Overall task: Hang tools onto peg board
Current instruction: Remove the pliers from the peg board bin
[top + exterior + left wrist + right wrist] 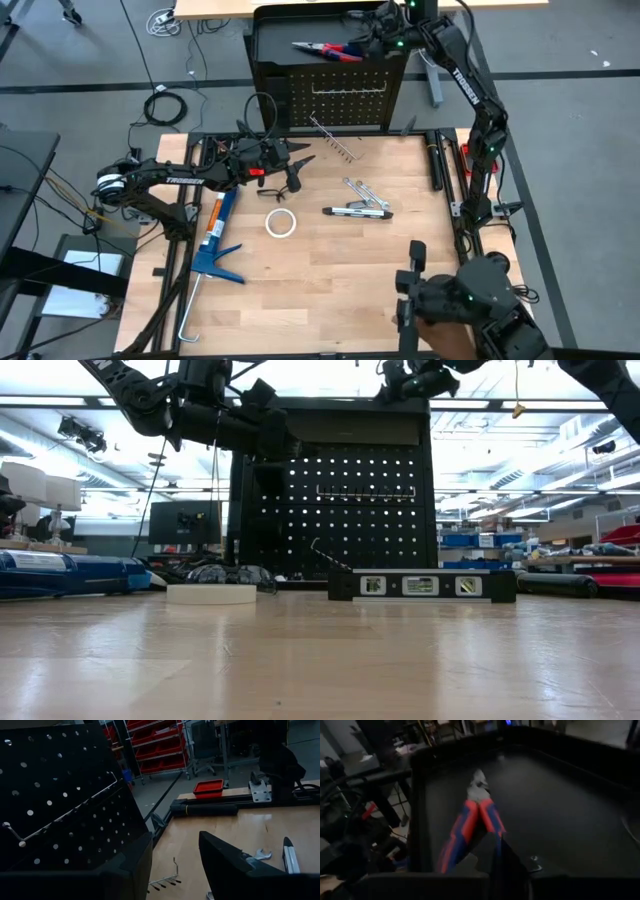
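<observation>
Counting across the high view: one pair of pliers (325,48) on the peg board's (345,95) tray top at upper centre, one level (357,211) and two wrenches (362,190) mid-table, one loose hook rack (333,140) just below the board, one tape roll (281,223), one blue caulking gun (214,240) at lower left.

The right gripper (372,40) sits over the tray at the top of the frame, just right of the pliers' handles. In the right wrist view the red-and-blue handles (470,830) lie directly ahead of its fingers (507,865); whether they grip anything I cannot tell. The right arm stretches up the right edge and bends left over the board.

The left gripper (292,165) hangs at centre left, beside the board's lower left corner, fingers (225,865) parted and holding nothing, arm reaching in level from the left.
</observation>
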Controlling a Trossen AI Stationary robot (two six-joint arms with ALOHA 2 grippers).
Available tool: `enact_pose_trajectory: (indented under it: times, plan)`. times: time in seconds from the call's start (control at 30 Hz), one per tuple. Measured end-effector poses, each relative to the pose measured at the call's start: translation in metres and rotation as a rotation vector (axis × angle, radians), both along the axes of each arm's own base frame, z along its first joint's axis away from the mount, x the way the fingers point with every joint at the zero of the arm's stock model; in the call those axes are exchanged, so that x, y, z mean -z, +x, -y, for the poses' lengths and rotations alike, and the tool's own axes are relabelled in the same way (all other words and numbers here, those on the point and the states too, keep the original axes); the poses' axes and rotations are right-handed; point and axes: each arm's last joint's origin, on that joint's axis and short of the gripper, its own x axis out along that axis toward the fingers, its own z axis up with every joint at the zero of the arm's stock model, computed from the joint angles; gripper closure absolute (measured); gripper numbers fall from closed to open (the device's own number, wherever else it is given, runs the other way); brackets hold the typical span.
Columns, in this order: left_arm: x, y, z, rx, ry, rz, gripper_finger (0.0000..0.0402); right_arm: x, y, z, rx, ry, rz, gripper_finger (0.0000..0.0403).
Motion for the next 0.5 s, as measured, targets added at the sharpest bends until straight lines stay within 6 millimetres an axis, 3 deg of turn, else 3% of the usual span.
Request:
enact_pose_trajectory:
  times: [0.1, 0.37, 0.5]
  plan:
    - [0.0, 0.0, 0.0, 0.0, 0.0, 0.0, 0.0236, -0.004, 0.005, -0.003, -0.018, -0.052, 0.019, 0.0349]
    - [0.0, 0.0, 0.0, 0.001, -0.001, -0.001, 0.0236, -0.015, 0.008, -0.003, 0.007, -0.179, 0.067, 0.0388]
    - [0.0, 0.0, 0.0, 0.001, 0.0, 0.0, 0.0236, -0.023, 0.01, -0.002, 0.06, -0.27, 0.109, 0.0384]
